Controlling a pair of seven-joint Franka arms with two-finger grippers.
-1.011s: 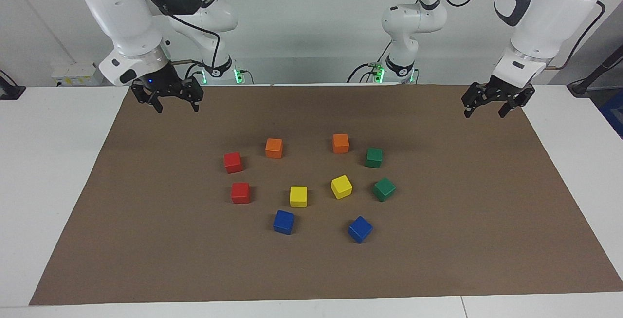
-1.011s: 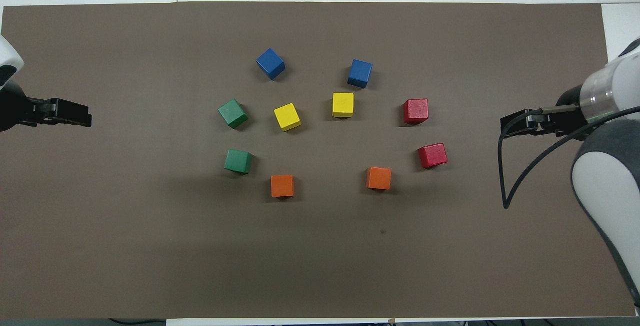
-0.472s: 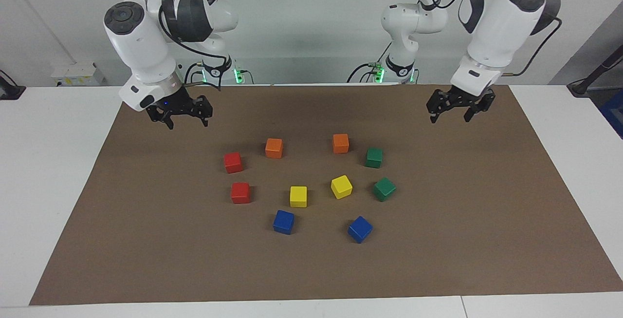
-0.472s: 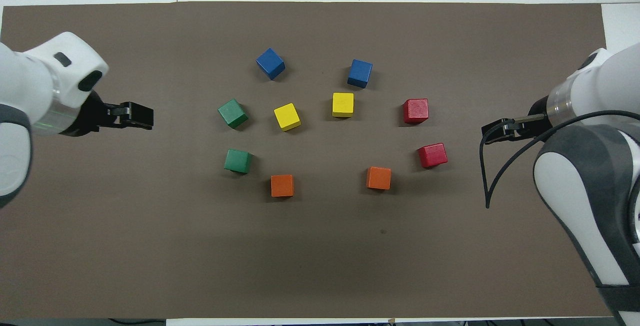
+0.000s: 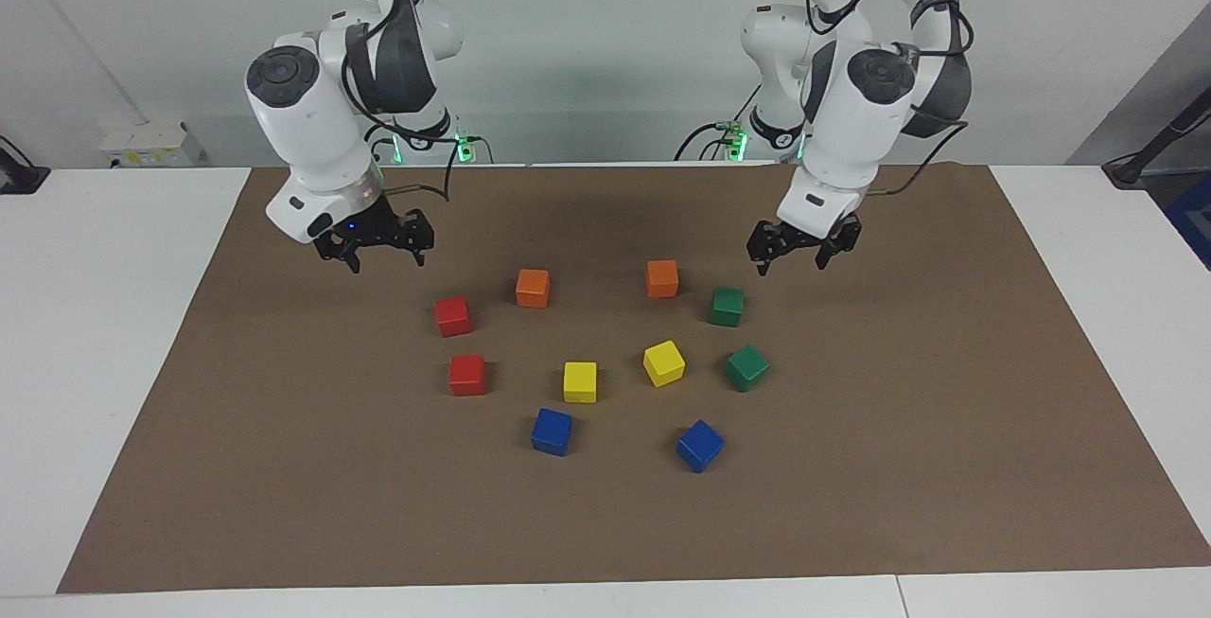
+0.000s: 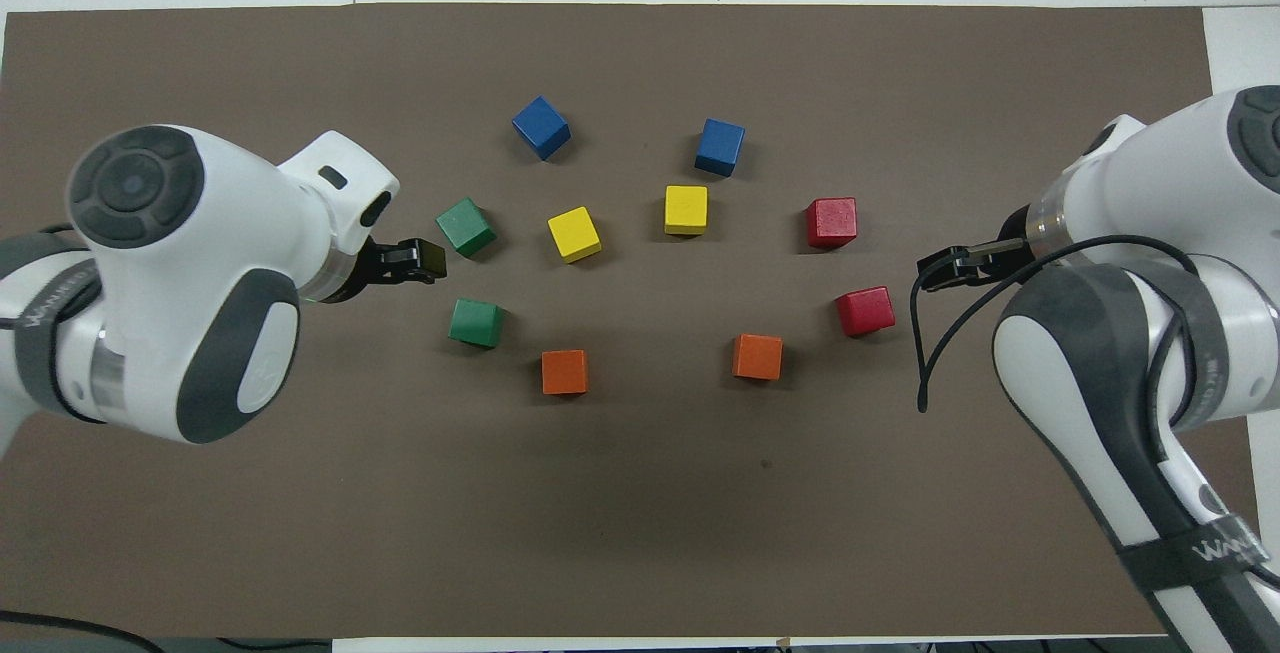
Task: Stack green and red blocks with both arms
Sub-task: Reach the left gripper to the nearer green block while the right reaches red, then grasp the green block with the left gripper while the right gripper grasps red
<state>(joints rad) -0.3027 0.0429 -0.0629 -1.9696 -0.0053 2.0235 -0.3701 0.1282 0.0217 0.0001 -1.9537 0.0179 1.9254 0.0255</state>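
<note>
Two dark green blocks lie on the brown mat toward the left arm's end, one nearer the robots (image 5: 727,306) (image 6: 475,322) and one farther (image 5: 747,367) (image 6: 466,226). Two red blocks lie toward the right arm's end, one nearer (image 5: 453,315) (image 6: 865,311) and one farther (image 5: 467,375) (image 6: 831,222). My left gripper (image 5: 793,259) (image 6: 425,260) hangs open and empty in the air over the mat beside the green blocks. My right gripper (image 5: 380,256) (image 6: 940,268) hangs open and empty over the mat beside the red blocks.
Two orange cubes (image 5: 533,288) (image 5: 662,278), two yellow cubes (image 5: 580,381) (image 5: 663,362) and two blue cubes (image 5: 551,432) (image 5: 699,445) lie between and around the task blocks. The brown mat (image 5: 284,467) covers most of the white table.
Both arms have swung inward from the mat's ends and lowered, the left gripper toward the green blocks and the right gripper toward the red blocks. No block has moved.
</note>
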